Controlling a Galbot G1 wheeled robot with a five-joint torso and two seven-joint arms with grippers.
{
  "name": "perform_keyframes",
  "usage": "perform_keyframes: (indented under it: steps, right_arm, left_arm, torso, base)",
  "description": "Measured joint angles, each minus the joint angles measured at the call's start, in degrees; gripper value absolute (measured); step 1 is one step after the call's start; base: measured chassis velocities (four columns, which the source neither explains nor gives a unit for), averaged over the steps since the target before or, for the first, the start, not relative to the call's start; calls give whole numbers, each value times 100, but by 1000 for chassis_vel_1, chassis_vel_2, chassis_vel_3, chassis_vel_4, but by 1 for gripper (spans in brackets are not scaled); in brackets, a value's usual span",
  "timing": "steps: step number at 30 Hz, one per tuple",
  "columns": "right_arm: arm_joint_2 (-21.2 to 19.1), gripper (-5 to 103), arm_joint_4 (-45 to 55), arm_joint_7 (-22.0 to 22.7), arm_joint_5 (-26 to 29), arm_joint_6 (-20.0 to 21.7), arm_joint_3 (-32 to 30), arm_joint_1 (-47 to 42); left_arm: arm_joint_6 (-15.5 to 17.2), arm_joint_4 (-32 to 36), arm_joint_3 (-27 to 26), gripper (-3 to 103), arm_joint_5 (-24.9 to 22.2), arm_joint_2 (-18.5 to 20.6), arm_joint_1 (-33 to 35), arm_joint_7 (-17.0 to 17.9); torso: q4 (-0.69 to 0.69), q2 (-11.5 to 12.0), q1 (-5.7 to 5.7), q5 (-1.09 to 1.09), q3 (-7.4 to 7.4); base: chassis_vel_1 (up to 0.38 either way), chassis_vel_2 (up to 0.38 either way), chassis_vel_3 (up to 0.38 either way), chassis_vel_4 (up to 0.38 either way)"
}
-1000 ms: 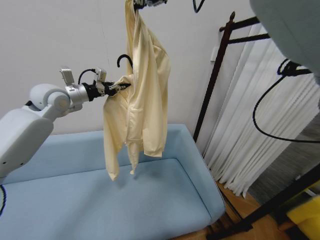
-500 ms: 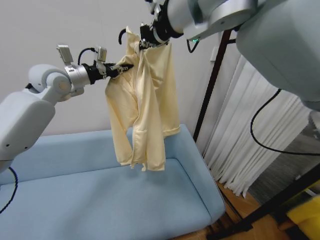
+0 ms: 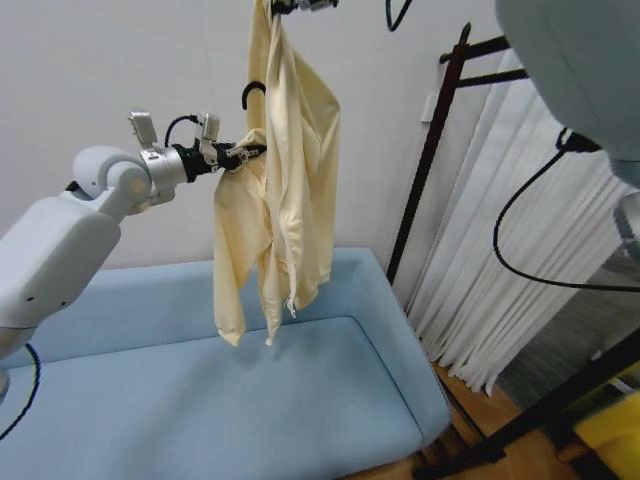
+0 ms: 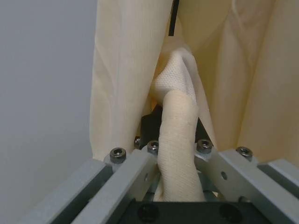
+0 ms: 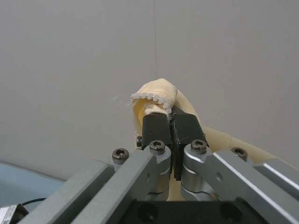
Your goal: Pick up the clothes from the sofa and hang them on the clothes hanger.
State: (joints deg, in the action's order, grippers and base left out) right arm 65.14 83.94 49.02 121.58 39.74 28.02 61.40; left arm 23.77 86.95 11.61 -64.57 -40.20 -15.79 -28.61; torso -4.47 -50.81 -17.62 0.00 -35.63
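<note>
A cream zip jacket (image 3: 285, 170) hangs high above the light blue sofa (image 3: 200, 400). My right gripper (image 3: 296, 5) at the top edge of the head view is shut on its collar; in the right wrist view the fingertips (image 5: 171, 122) pinch the cream fabric with zipper teeth (image 5: 153, 99). My left gripper (image 3: 243, 154) reaches in from the left and is shut on a fold of the jacket at shoulder height. In the left wrist view a rolled strip of the jacket (image 4: 180, 140) runs between the fingers. A black hanger hook (image 3: 250, 93) sticks out beside the jacket.
A dark wooden clothes rack (image 3: 428, 150) stands to the right of the sofa, in front of white curtains (image 3: 520, 260). A black cable (image 3: 515, 230) loops from my right arm. A white wall is behind the jacket. Wooden floor shows at the lower right.
Half a second ago the right arm and the jacket's collar were lower in view; the right gripper has risen to the top edge again, stretching the jacket longer. The left gripper keeps its hold.
</note>
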Motion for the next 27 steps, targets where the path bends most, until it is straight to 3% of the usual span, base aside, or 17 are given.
perform_keyframes:
  steps: [22,27]
  right_arm:
    - [-888,1,1479,317,678,6,133,-934]
    - [-957,1,1726,278,597,-57,163,-1176]
  left_arm:
    - [71,-338,-48,3,-645,-65,-353,1]
    - [123,-389,41,3,-870,-140,-524,-4]
  torso:
    - [-1,0,0,0,0]
    - [-1,0,0,0,0]
  base:
    - [0,0,0,0]
    - [0,0,0,0]
